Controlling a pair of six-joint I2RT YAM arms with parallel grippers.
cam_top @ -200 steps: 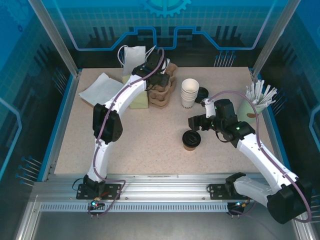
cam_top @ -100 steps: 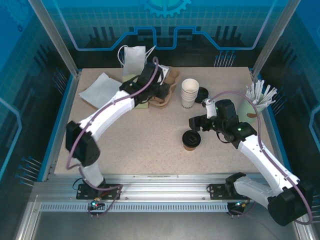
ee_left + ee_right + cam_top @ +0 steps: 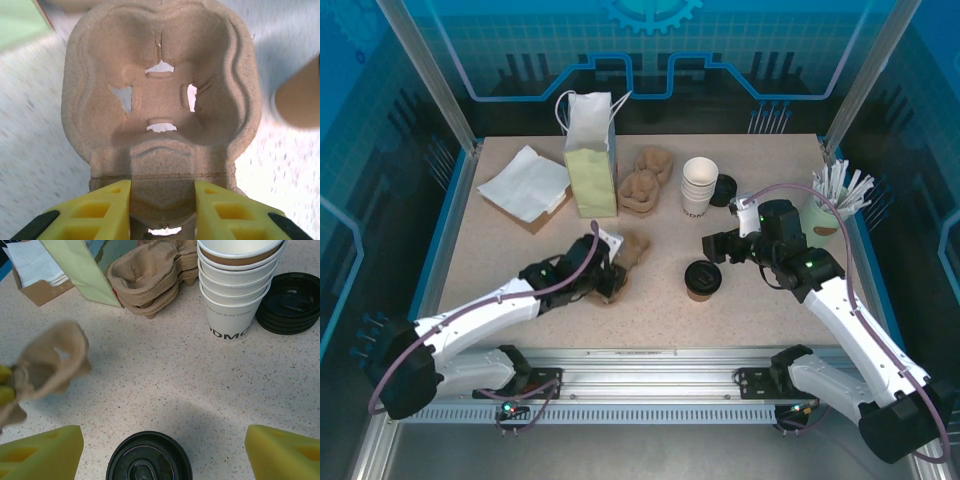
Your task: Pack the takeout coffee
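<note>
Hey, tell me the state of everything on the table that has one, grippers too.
coffee: upright, lid on
carrier: gripped at the middle by left gripper
left gripper: shut on carrier
right gripper: open, near coffee, holding nothing
bag: upright, open at top
white cups: stacked, no lids
spare lids: stacked flat

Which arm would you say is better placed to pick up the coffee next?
Right. Its tool is open and hovers right at the coffee, while the left tool is occupied, shut on the carrier.
</note>
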